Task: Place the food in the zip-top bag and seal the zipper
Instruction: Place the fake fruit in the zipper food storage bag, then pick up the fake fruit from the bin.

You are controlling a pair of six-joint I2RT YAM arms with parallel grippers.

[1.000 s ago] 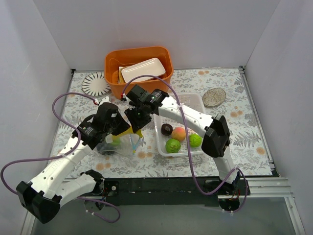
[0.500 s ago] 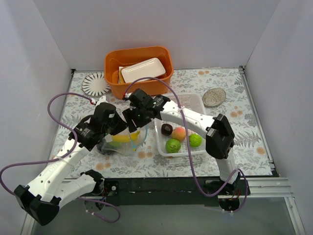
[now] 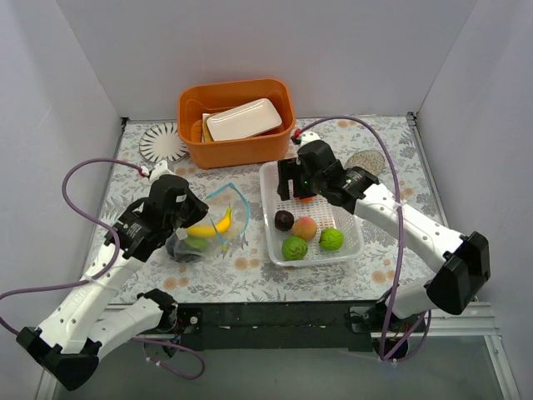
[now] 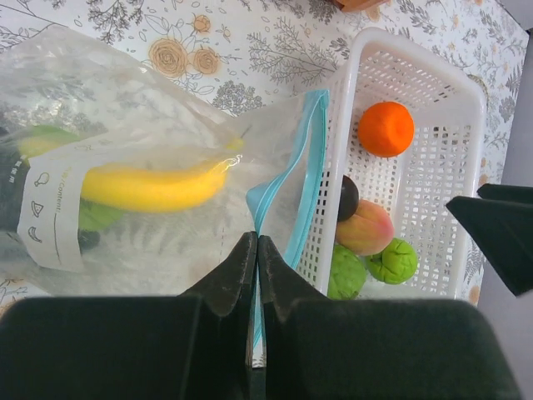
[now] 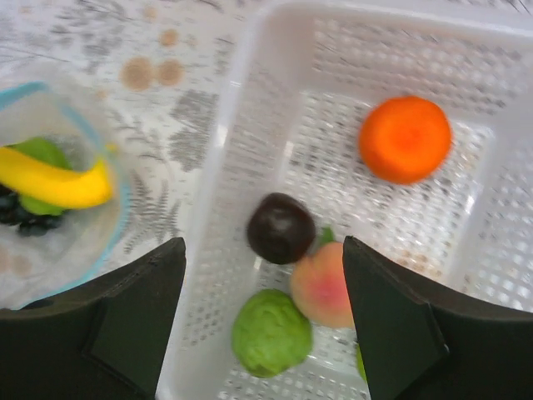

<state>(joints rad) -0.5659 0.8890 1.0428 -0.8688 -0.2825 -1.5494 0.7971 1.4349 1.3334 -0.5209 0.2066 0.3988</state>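
The clear zip-top bag point(image 3: 204, 237) lies left of the white basket point(image 3: 354, 242). A yellow banana point(image 3: 208, 227), a green fruit and black grapes are in it. My left gripper point(image 3: 185, 218) is shut on the bag's mouth edge at the teal zipper point(image 4: 296, 179); the mouth gapes open. In the left wrist view the jaws point(image 4: 256, 240) pinch the strip, with the banana point(image 4: 154, 185) beyond. My right gripper point(image 3: 298, 179) is open and empty above the basket. Below it point(image 5: 262, 243) lie the plum point(image 5: 281, 227), peach point(image 5: 323, 285), a lime point(image 5: 271, 332) and the orange point(image 5: 405, 138).
An orange bin point(image 3: 237, 146) holding a white dish point(image 3: 243, 119) stands at the back. A patterned plate point(image 3: 161, 143) is at the back left and a small dish point(image 3: 365, 165) at the back right. White walls close in both sides.
My right gripper has left the bag's mouth and swung right over the basket, now empty. The banana it brought lies in the bag. My left gripper still holds the bag edge.
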